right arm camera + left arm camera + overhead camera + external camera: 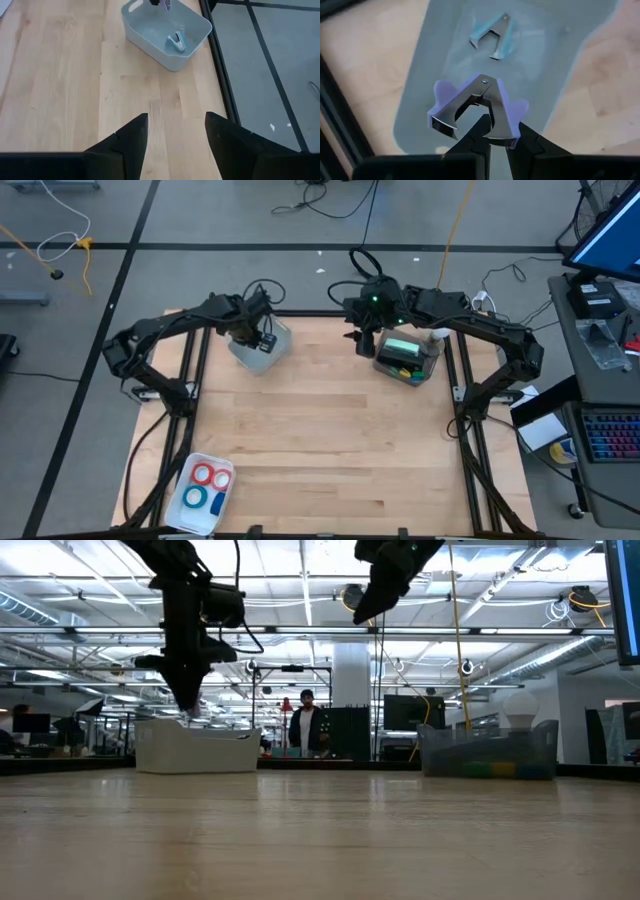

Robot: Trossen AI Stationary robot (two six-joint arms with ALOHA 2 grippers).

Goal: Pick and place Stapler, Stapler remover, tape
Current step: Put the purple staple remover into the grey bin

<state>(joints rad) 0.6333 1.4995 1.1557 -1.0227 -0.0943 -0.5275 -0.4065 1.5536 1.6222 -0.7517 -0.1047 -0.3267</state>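
The left pincer [495, 137], clamped on a purple staple remover [477, 107], hangs over the pale bin [262, 350], where a blue remover [492, 35] already lies. The right pincer [175, 132] is open and empty beside the clear bin [408, 360]. Four tape rolls [208, 486] wait in the white tray [186, 515] at the bench's near edge

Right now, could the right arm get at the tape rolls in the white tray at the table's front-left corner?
Probably not easily: the right gripper hangs open at the far side beside the clear bin, while the tape lies diagonally across in the white tray. Nothing blocks the way.
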